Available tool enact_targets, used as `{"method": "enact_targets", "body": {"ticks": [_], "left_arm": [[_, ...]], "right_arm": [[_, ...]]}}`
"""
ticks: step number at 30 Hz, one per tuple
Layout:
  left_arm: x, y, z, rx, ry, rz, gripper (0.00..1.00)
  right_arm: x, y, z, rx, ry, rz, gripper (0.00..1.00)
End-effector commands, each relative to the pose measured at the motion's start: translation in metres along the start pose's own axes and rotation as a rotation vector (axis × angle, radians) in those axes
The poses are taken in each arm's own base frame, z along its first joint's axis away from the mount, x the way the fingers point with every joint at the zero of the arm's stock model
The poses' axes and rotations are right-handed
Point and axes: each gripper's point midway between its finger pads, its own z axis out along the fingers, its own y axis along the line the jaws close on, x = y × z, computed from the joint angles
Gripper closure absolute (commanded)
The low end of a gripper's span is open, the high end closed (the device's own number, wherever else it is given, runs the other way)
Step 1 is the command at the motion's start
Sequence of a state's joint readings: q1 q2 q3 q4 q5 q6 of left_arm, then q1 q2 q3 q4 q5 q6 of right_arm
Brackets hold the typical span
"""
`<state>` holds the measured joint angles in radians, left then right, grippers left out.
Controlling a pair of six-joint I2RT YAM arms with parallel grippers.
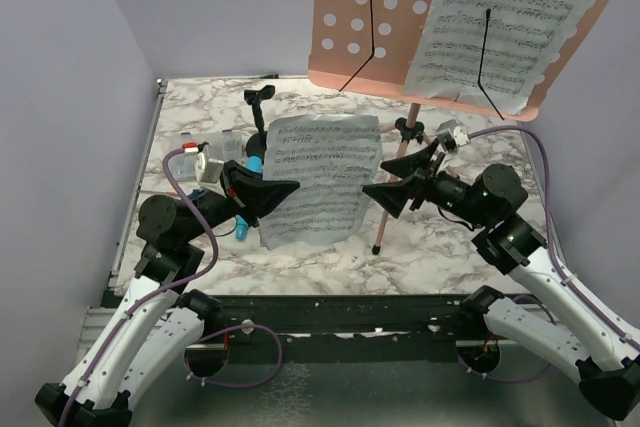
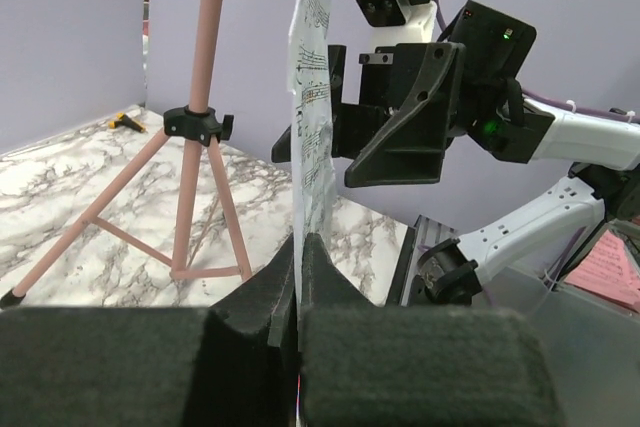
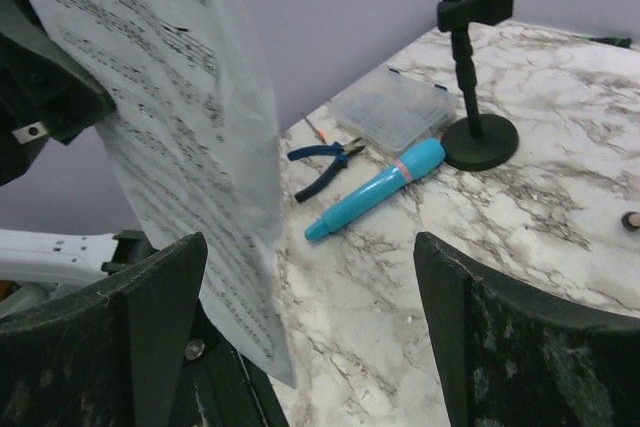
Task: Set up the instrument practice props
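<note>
The limp sheet-music page (image 1: 320, 177), clamped edgewise in the left gripper (image 1: 272, 193), could be crumpled by the wide-apart right gripper (image 1: 388, 195).

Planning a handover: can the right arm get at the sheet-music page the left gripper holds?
Probably yes. The right gripper is open, and the sheet-music page, pinched upright by the left gripper, seems to hang between its fingers with nothing in the way.
</note>
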<state>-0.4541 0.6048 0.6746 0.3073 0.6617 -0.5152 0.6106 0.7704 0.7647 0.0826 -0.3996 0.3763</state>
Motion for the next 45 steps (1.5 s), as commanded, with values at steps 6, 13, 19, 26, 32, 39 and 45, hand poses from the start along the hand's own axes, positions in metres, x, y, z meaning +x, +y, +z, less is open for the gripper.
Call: {"method": "enact_targets", "body": {"ticks": [6, 13, 19, 26, 32, 39, 45], "left_arm": [[-0.023, -0.016, 0.004, 0.062, -0.065, 0.004, 1.0], [-0.026, -0.02, 0.004, 0.078, -0.078, -0.008, 1.0], [-0.028, -0.02, 0.005, 0.078, -0.086, -0.01, 1.0], [-0.027, -0.02, 0.005, 0.081, -0.084, -0.011, 1.0], [-0.024, -0.017, 0.006, 0.078, -0.077, -0.014, 1.0], [-0.022, -0.014, 0.009, 0.076, -0.073, -0.015, 1.0], [-0.021, -0.012, 0.009, 0.069, -0.074, -0.016, 1.0]], "right_arm": [[-0.017, 0.044, 0.015, -0.266, -0.029, 0.039, 0.16], [-0.021, 0.058, 0.028, -0.401, -0.064, 0.087, 0.28], [-0.021, 0.066, 0.038, -0.488, -0.054, 0.117, 0.45], [-0.02, 0.067, 0.044, -0.509, -0.051, 0.126, 0.61], [-0.018, 0.075, 0.046, -0.545, -0.031, 0.115, 0.68], [-0.015, 0.08, 0.048, -0.57, -0.015, 0.108, 0.74], [-0.016, 0.079, 0.048, -0.559, -0.017, 0.097, 0.99]]}}
